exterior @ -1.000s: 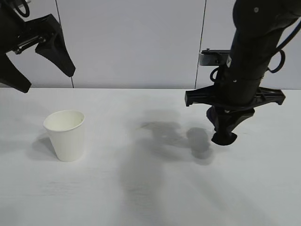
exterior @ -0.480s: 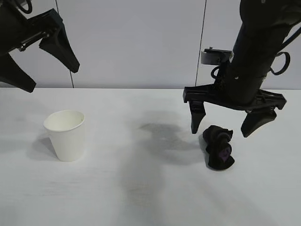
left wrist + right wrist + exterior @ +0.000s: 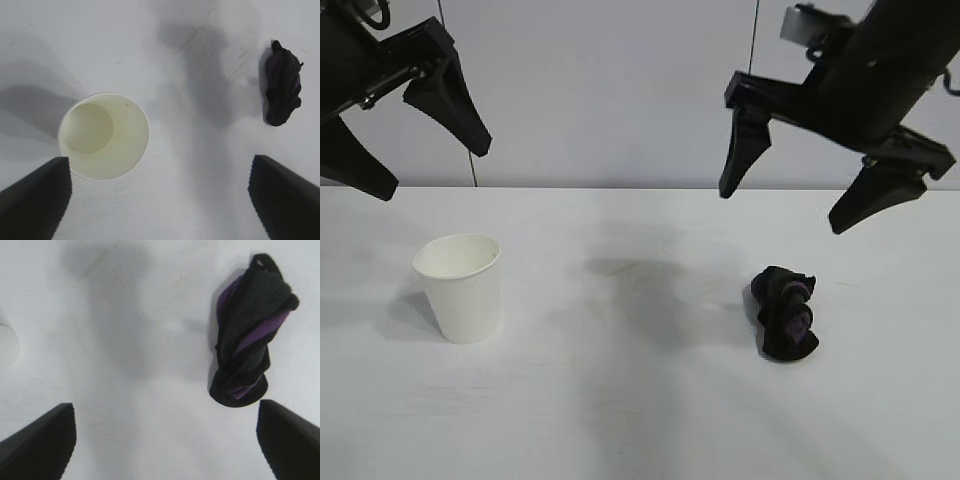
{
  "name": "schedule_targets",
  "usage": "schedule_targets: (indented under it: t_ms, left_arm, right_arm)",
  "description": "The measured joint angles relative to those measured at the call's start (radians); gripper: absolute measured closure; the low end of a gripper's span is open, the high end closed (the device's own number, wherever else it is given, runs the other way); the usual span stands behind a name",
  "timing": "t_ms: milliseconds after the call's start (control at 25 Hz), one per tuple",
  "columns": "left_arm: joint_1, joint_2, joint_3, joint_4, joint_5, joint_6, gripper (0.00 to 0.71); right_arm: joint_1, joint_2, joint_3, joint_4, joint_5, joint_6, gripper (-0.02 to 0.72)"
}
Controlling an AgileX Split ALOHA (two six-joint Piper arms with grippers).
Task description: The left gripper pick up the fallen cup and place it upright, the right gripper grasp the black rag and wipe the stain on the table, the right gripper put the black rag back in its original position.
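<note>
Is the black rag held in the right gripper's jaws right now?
No, the black rag lies bunched on the table, with the right gripper raised above it, jaws spread wide and empty.

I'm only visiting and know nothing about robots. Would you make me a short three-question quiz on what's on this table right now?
1. True or false: the cup is lying on its side.
2. Where is the black rag? A) held in the right gripper B) lying on the table below that gripper C) inside the cup
3. Fill in: both the left gripper and the right gripper have their fingers ____.

Key
1. False: it stands upright, mouth up.
2. B: it lies free, with the gripper raised above it.
3. Open, spread wide with nothing between them.
</note>
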Motion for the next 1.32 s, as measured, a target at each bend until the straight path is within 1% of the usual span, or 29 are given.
schedule_targets:
  t_ms: [160,1040,1320]
  left_arm:
    - [0.0,0.0,0.0,0.0,0.0,0.0,0.017]
    - [0.0,0.0,0.0,-0.023,0.014,0.0,0.017]
    - [0.0,0.0,0.0,-0.023,0.014,0.0,0.017]
  right_arm:
    - [-0.003,-0.008,0.001,0.0,0.018,-0.001,0.022]
    - [-0.003,-0.008,0.001,0.001,0.006,0.003,0.021]
    - [-0.003,-0.008,0.001,0.001,-0.013,0.003,0.021]
